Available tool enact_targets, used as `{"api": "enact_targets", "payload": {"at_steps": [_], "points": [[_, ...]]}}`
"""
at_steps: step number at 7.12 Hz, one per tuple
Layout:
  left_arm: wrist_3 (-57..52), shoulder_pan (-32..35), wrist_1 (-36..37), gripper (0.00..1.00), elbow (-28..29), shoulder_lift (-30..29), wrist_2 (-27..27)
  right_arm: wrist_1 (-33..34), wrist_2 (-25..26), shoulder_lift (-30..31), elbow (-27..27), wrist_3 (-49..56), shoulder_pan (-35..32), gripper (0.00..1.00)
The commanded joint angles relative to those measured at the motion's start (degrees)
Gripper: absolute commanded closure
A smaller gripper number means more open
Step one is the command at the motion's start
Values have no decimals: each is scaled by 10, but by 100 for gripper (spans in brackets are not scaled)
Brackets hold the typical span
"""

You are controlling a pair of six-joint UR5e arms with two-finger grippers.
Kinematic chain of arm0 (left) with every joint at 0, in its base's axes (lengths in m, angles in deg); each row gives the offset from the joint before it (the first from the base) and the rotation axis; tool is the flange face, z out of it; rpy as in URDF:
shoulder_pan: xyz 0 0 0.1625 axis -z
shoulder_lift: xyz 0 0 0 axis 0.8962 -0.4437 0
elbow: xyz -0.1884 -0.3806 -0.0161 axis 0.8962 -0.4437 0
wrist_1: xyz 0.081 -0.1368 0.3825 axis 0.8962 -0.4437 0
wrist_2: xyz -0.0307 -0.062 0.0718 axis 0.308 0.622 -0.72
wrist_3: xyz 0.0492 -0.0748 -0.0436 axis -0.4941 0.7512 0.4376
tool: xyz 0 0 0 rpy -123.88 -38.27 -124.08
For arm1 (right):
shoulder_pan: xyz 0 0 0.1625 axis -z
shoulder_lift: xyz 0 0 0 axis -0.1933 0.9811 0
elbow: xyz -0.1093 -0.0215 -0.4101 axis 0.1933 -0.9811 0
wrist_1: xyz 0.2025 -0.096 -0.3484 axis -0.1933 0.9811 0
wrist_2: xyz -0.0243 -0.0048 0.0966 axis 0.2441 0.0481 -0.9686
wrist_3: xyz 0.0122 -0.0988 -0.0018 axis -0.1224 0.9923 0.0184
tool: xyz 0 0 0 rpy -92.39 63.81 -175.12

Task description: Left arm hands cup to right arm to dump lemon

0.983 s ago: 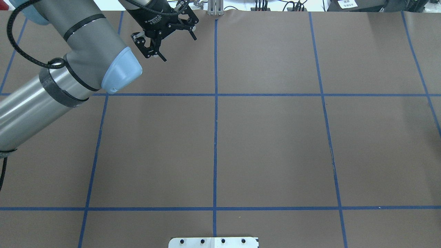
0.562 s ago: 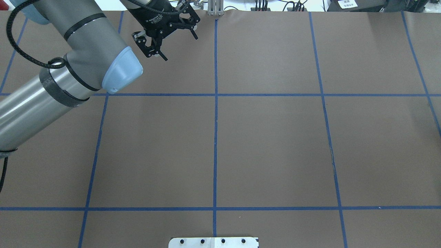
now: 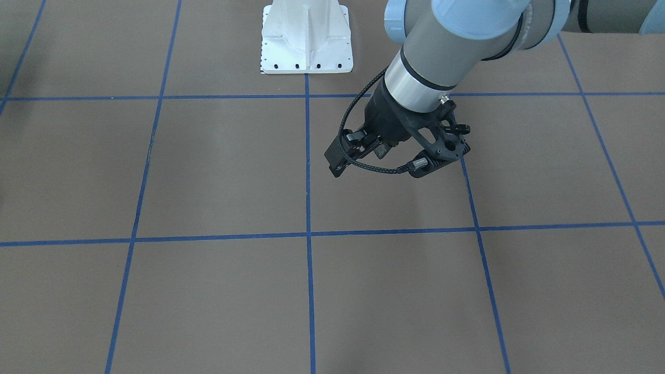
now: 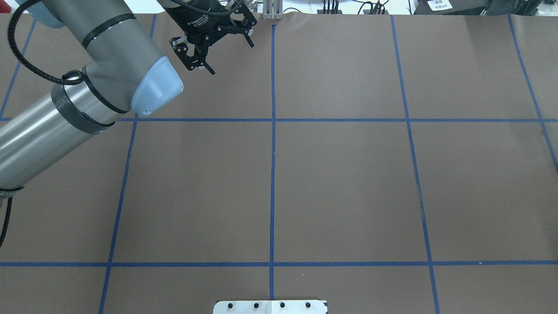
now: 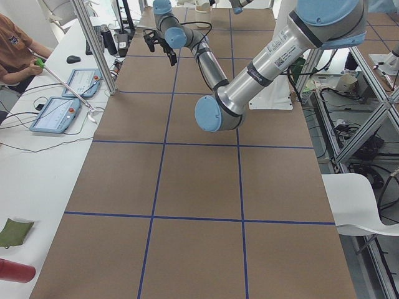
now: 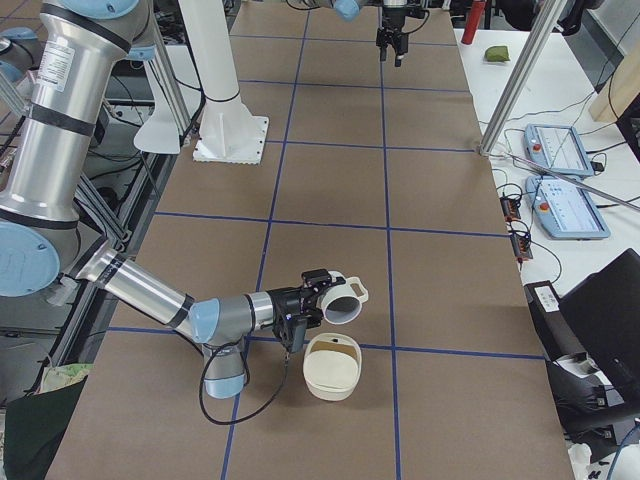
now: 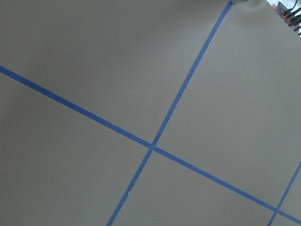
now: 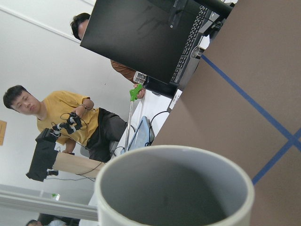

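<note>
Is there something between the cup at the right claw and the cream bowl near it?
Nothing visible does. In the right-side view the cup is tipped at the right claw, close to the cream bowl, and no other thing shows between them. I cannot see the lemon.

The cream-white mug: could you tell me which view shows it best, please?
Exterior right: the whole cream-white mug, handle included, tilted at the right pincer near a cream bowl. Right wrist shows only rim and grey inside; others miss it.
</note>
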Motion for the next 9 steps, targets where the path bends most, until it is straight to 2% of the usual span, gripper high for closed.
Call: {"api": "enact_targets", "payload": {"at_steps": [1,4,6,9], "points": [[-1,1,2,0,0,-7,-16,-3,-23,-14,-6,-124,-31,90],[-1,1,4,0,0,-19,-16,-21,-23,-15,-19,-250,-38,89],[-1,0,6,0,0,-27,-16,-48,-21,-28,-50,-302,-40,88],[-1,1,6,0,2,-32,-17,-56,-21,-30,-56,-387,-45,86]]}}
